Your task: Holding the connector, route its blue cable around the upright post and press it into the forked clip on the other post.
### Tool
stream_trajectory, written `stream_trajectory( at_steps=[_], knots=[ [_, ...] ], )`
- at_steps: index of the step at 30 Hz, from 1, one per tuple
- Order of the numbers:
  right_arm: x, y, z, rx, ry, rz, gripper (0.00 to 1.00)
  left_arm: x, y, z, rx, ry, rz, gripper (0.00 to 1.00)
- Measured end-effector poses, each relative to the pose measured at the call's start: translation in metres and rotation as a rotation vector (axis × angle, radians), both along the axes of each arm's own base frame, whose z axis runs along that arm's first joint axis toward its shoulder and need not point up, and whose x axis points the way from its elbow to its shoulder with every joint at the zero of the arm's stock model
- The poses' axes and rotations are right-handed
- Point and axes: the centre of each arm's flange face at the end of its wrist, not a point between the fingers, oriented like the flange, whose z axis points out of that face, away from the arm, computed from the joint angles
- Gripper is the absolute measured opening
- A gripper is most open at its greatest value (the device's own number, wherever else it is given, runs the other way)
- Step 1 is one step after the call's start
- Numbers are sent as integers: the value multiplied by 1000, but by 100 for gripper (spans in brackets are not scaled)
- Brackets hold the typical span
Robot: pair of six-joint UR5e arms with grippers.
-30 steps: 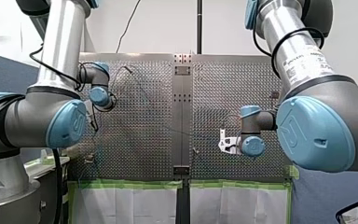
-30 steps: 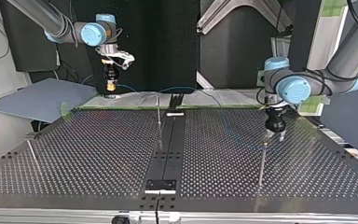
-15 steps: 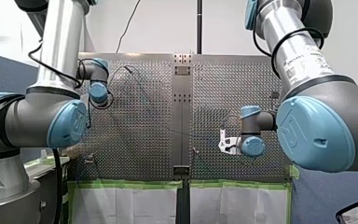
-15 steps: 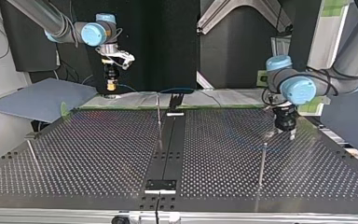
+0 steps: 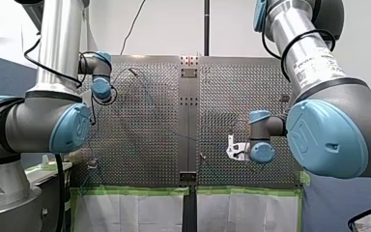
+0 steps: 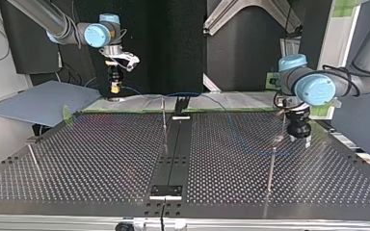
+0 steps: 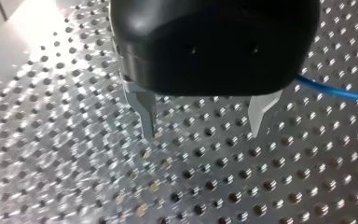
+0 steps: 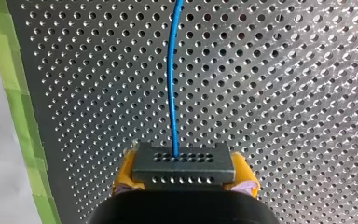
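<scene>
Dark grey connector [image 8: 183, 167] with two rows of holes, blue cable [image 8: 172, 70] leaving its middle, straight ahead. Long arc over worktop [image 6: 101, 154] in top view, passing behind thin upright post [image 6: 164, 120].

Right side: connector [image 8: 182, 165] is sitting between the fingers of my right gripper [image 8: 185, 173], and cable [image 8: 172, 79] is running straight ahead of them over the table [image 8: 284, 93]. A tape strip [image 8: 18, 93] is lying along the table edge, off to one side of those fingers.

Left side: my left gripper [image 7: 203, 123] is hanging just over the table. Cable is passing beside one finger, outside the gap.

Top view: a post [image 6: 270, 168] is standing just beside the left fingers, on the camera side. Cable is curving near its tip; contact unclear. A second post [image 6: 164, 120] is standing between the two grippers. A third post [image 6: 34, 159] is standing well apart from the right fingers, nearer the camera.
</scene>
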Motion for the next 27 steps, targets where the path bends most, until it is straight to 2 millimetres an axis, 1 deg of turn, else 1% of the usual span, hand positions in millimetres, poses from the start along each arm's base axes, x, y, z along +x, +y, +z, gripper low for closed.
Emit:
stream_trajectory(
  at_steps=[6, 11, 14, 23, 27],
  knots=[
    [0, 0, -1, 1, 0, 0, 0, -5, -9, -4, -13, 48, -59, 98],
    [0, 0, -2, 1, 0, 0, 0, -5, -11, -5, -20, 60, -94, 98],
    [0, 0, -2, 1, 1, 0, 0, -6, -12, -2, -21, 55, -104, 98],
    [0, 0, -3, 3, 3, 0, 0, -14, -15, 17, -35, 33, -130, 98],
    [0, 1, -4, 5, 3, 0, 0, -19, -18, 18, -42, 49, -154, 98]
  ],
)
